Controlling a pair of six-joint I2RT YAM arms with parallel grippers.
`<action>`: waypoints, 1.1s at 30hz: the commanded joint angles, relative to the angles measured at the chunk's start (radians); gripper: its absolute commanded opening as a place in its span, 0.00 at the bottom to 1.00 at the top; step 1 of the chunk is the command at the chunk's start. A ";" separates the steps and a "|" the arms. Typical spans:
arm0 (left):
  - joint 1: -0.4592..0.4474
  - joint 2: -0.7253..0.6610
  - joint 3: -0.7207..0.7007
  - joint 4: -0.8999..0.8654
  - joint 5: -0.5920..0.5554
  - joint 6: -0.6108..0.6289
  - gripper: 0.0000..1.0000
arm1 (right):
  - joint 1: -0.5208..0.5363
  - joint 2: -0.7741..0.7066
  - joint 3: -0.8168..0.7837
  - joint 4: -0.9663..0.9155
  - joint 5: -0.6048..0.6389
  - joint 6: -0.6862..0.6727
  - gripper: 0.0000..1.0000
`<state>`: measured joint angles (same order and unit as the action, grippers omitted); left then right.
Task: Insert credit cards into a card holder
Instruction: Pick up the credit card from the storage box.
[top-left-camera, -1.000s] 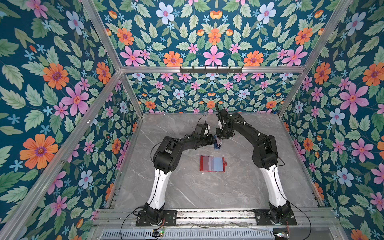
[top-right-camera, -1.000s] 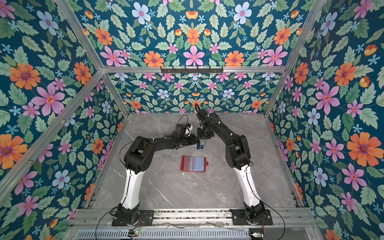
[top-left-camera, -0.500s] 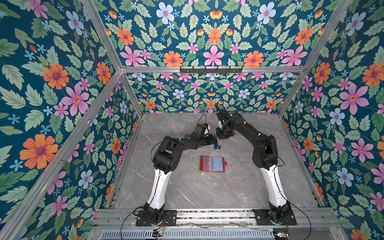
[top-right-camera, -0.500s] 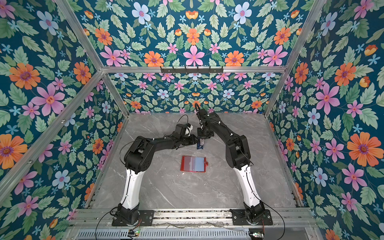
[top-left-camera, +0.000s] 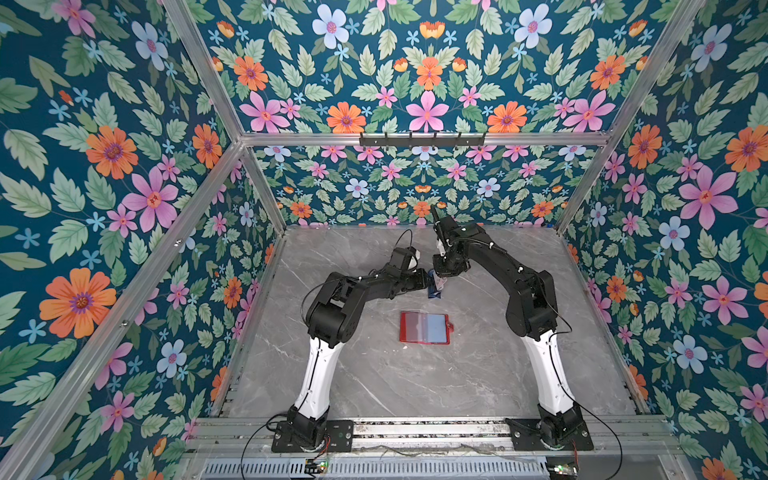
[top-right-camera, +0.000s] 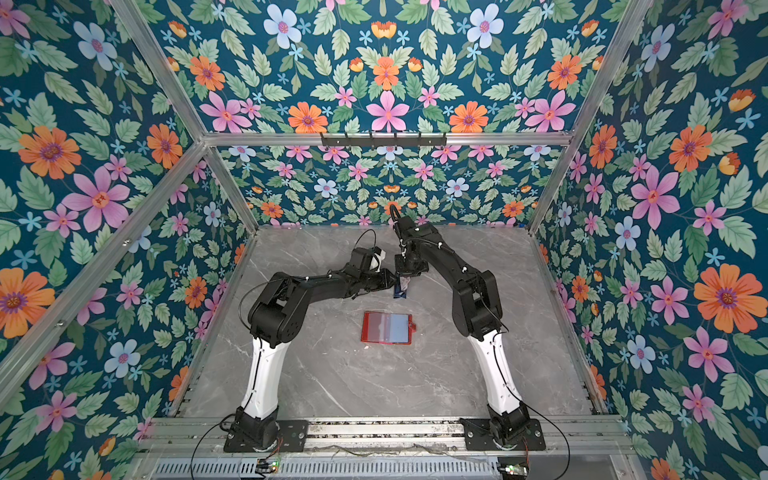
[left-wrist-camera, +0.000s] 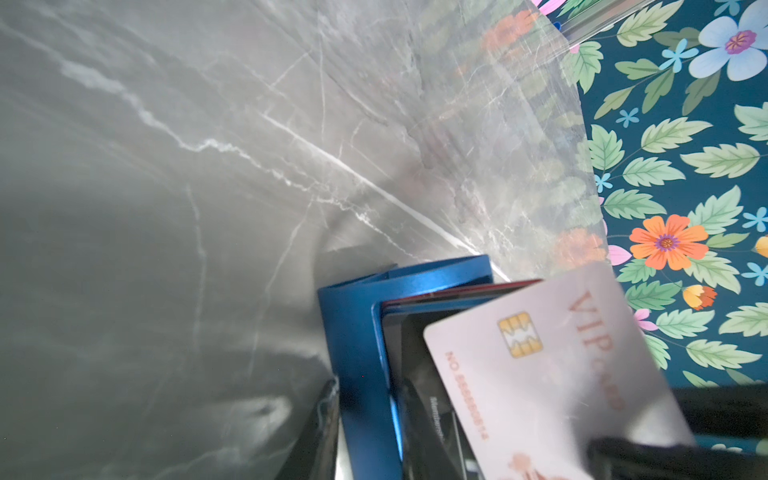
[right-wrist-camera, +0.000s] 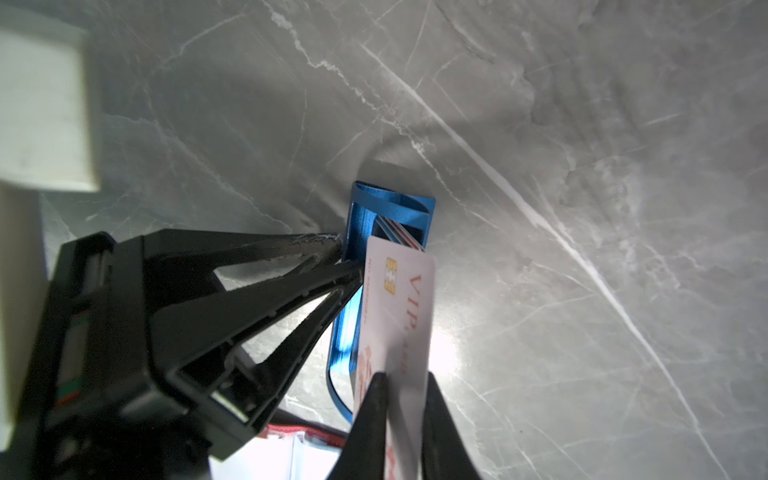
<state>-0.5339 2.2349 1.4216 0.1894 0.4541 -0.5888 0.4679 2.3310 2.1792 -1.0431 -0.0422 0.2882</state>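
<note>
The card holder (top-left-camera: 424, 328) (top-right-camera: 387, 328), a red wallet, lies open and flat mid-table with clear sleeves up. Behind it stands a small blue card rack (top-left-camera: 435, 287) (top-right-camera: 400, 289) (right-wrist-camera: 357, 220). My left gripper (top-left-camera: 428, 284) (top-right-camera: 392, 282) (right-wrist-camera: 347, 253) is shut on the rack's side wall (left-wrist-camera: 357, 374). My right gripper (right-wrist-camera: 405, 399) (top-left-camera: 440, 276) comes down from above and is shut on a white credit card (right-wrist-camera: 399, 307) (left-wrist-camera: 540, 374) marked VIP, which sticks out of the rack. More credit cards (right-wrist-camera: 399, 230) with red and blue edges sit in the rack.
Flowered walls close in the grey marble table (top-left-camera: 374, 374) on three sides, and the back wall is nearest the rack. A black hook rail (top-left-camera: 422, 139) hangs on the back frame. The left wrist's white camera block (right-wrist-camera: 41, 112) is beside the rack.
Both arms stay in place over the rack. The right gripper's jaws have narrowed onto the white card.
</note>
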 joint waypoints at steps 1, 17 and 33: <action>0.002 0.015 -0.009 -0.114 -0.052 0.004 0.27 | 0.001 -0.012 0.004 -0.051 0.045 -0.006 0.13; 0.002 -0.022 -0.003 -0.088 0.008 0.005 0.33 | 0.000 -0.102 -0.082 0.022 0.000 0.029 0.00; 0.001 -0.274 -0.127 -0.143 -0.049 0.099 0.50 | -0.031 -0.537 -0.671 0.445 -0.172 0.148 0.00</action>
<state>-0.5316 2.0052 1.3220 0.0788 0.4564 -0.5369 0.4374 1.8381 1.5639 -0.7086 -0.1589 0.3916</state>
